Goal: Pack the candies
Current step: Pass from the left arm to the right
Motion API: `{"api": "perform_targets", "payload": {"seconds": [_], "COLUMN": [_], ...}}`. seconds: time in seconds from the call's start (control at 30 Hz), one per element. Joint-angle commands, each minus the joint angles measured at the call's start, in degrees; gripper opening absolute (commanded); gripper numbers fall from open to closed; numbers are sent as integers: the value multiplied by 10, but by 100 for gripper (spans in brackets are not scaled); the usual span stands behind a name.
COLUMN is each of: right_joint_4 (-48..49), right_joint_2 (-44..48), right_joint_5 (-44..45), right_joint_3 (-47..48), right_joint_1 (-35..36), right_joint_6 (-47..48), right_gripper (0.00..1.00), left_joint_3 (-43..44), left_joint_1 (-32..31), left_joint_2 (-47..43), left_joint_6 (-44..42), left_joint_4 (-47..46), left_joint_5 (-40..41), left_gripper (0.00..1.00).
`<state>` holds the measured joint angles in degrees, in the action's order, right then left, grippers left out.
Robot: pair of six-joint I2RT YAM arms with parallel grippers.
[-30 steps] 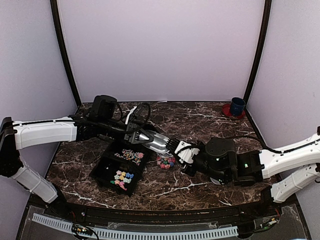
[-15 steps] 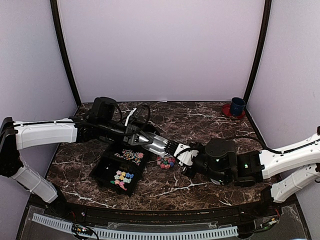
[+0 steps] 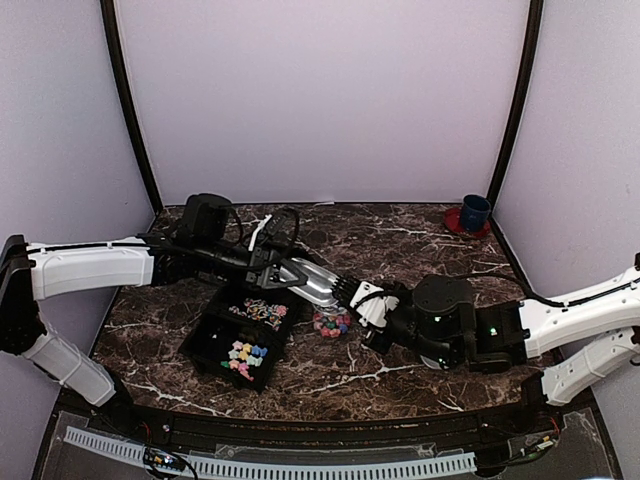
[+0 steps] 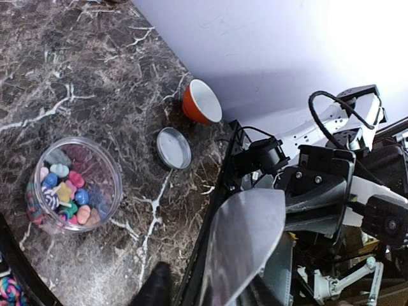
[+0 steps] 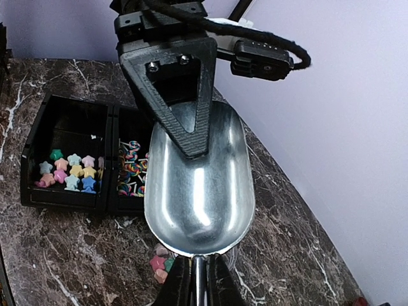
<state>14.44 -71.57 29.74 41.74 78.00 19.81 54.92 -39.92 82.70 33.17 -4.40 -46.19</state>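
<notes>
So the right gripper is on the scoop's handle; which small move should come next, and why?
Probably the left gripper should let go and draw back from the scoop. The right gripper is shut on its handle, yet a left finger lies over the bowl's far end, so the scoop cannot be carried to the candies. The left jaws stand partly open; whether they are moving is unclear.

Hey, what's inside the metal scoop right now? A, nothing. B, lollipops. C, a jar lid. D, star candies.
A: in the right wrist view the scoop shows only bare, shiny metal inside its bowl.
</notes>
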Motion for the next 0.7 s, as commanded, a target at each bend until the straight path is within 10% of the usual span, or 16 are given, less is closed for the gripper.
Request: {"api": "perform_targets", "payload": {"seconds": [0.0, 0.67], "right_joint_4": [32, -72], "right_joint_2": [21, 47], "right_joint_5": [16, -189], "right_joint_3": [1, 57], "right_joint_1": [1, -79], "right_joint_6": [-36, -231], "right_gripper": [0, 0], "left_joint_3": [-6, 29], "left_joint_1": [24, 98], "left_joint_2": [-34, -87], "left_joint_6": [-9, -163], "left_joint_4": [10, 295], "left_joint_5": [5, 325], "left_gripper": [47, 84]}}
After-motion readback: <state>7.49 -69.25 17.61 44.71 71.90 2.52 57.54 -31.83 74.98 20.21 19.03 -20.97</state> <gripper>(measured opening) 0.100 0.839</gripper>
